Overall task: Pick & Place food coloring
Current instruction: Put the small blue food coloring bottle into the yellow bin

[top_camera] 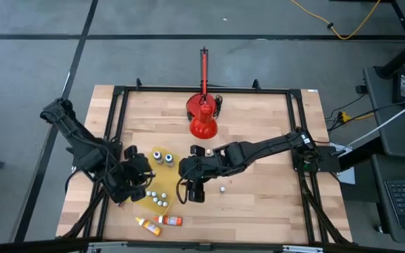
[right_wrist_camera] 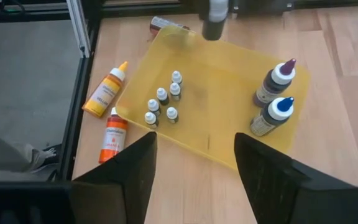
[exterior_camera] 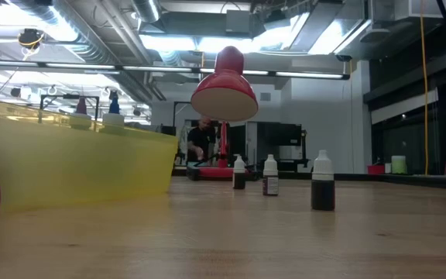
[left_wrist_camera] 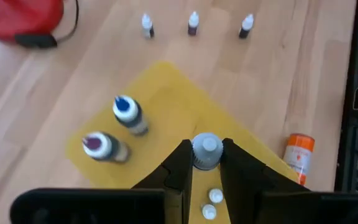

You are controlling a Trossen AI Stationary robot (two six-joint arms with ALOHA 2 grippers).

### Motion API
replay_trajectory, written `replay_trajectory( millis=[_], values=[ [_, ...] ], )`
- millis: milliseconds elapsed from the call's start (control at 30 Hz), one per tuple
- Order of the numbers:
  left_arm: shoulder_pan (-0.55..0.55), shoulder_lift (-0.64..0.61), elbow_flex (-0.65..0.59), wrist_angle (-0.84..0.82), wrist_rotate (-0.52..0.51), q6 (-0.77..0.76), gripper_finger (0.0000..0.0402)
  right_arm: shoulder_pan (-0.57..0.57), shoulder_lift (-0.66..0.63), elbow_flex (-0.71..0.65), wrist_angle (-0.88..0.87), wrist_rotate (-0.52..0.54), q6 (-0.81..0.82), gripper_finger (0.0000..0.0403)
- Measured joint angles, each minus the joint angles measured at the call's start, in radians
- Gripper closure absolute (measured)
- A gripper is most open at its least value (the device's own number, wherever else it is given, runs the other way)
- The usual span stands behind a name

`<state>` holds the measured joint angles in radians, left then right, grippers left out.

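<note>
The left pincer (left_wrist_camera: 205,163) grips a small food coloring bottle (left_wrist_camera: 206,151) above the yellow tray (top_camera: 178,160). The right pincer (right_wrist_camera: 194,155) hovers wide, empty, at the tray's 3 o'clock on the tabletop (top_camera: 259,204).

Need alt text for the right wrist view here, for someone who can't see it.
The right gripper, fingers open and empty, hovers over a yellow tray on the wooden table. The tray holds six tiny white-capped bottles and two larger dark bottles. Two orange bottles lie on the table beside the tray; the left gripper holds a bottle over its far edge.
</note>
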<state>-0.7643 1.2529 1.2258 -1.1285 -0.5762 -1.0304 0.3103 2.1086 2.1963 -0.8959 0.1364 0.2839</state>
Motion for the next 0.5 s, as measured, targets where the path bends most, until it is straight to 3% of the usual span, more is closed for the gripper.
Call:
replay_trajectory(
  millis=[500],
  values=[
    [-0.072,0.090,-0.307,0.284,-0.062,-0.295,0.0343,0.001,0.000,0.000,0.000,0.001,-0.006,0.0190]
  ],
)
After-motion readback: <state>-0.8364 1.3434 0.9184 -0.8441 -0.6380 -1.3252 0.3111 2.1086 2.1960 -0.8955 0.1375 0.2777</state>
